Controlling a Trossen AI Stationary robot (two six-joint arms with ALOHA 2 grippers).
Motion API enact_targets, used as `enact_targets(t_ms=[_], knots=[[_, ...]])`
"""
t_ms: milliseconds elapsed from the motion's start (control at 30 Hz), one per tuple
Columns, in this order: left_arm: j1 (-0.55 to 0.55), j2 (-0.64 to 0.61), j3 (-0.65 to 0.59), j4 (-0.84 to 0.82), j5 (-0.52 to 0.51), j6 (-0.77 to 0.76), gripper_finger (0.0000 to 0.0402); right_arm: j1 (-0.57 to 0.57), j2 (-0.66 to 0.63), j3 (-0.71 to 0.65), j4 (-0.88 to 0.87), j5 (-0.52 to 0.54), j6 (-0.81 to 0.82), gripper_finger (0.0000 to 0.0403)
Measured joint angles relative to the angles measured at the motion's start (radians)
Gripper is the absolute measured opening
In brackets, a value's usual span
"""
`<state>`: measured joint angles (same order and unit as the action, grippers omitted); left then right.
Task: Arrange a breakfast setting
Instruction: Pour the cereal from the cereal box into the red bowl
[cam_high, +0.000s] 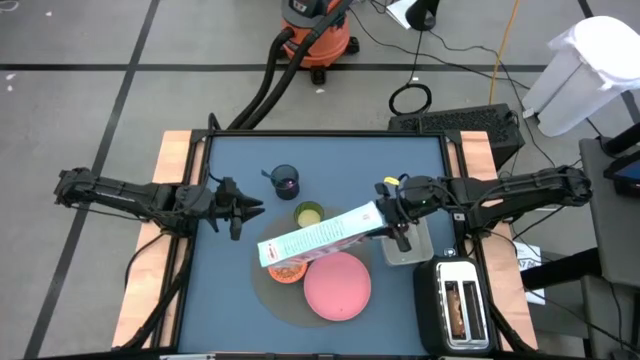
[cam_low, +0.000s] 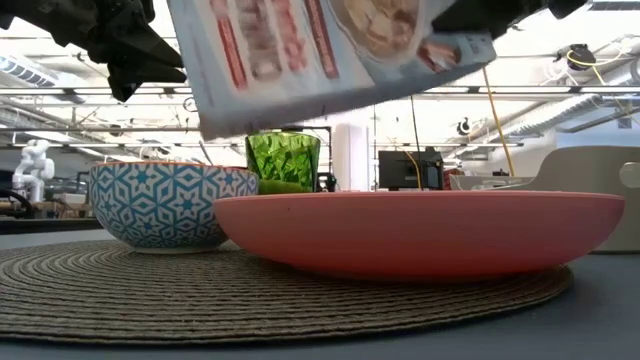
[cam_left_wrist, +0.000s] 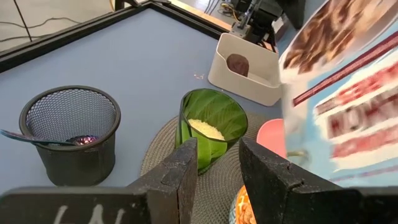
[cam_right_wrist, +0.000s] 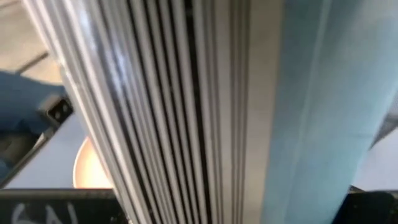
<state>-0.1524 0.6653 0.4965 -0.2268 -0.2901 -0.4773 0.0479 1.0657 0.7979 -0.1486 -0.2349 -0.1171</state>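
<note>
My right gripper (cam_high: 392, 225) is shut on the cereal box (cam_high: 320, 240), which slants above the small bowl (cam_high: 285, 270), orange inside and blue-patterned outside (cam_low: 165, 205). The bowl and the pink plate (cam_high: 337, 285) rest on the round grey mat (cam_high: 262, 292). The green cup (cam_left_wrist: 208, 127) stands at the mat's far edge. The dark mug (cam_left_wrist: 71, 134) holds the purple spoon (cam_left_wrist: 37, 138). A dark red fruit (cam_left_wrist: 237, 64) lies in the beige-grey tub. My left gripper (cam_high: 250, 212) hovers open at the table's left, holding nothing. My right gripper holds the cereal box by its end toward the table's right (cam_high: 375, 218), pinched between the two fingers, which come from the table's right and slant down. The box (cam_right_wrist: 186, 186) is lifted clear and tilted, its free end (cam_low: 215, 120) lower, over the bowl.
A black toaster (cam_high: 455, 305) with a toast slice (cam_high: 458, 305) in its slot stands at the near right corner. The beige-grey tub (cam_high: 412, 248) sits beside it, under my right gripper. Bare blue table (cam_high: 230, 300) lies on the left side.
</note>
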Motion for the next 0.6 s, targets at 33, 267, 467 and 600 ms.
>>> enact_targets(t_ms=[33,267,467,600], knots=[[0.0,0.0,0.0,0.0,0.0,0.0,0.0124,0.0,0.001,0.0,-0.023,0.002,0.0,0.016],[0.0,0.0,0.0,0.0,0.0,0.001,0.0124,0.0,-0.007,0.0,0.011,0.024,-0.001,0.016],[0.0,0.0,0.0,0.0,0.0,0.001,0.0124,0.0,0.003,0.0,-0.016,0.026,0.001,0.016],[0.0,0.0,0.0,0.0,0.0,0.0,0.0124,0.0,-0.001,0.002,0.013,0.025,0.0,0.016]])
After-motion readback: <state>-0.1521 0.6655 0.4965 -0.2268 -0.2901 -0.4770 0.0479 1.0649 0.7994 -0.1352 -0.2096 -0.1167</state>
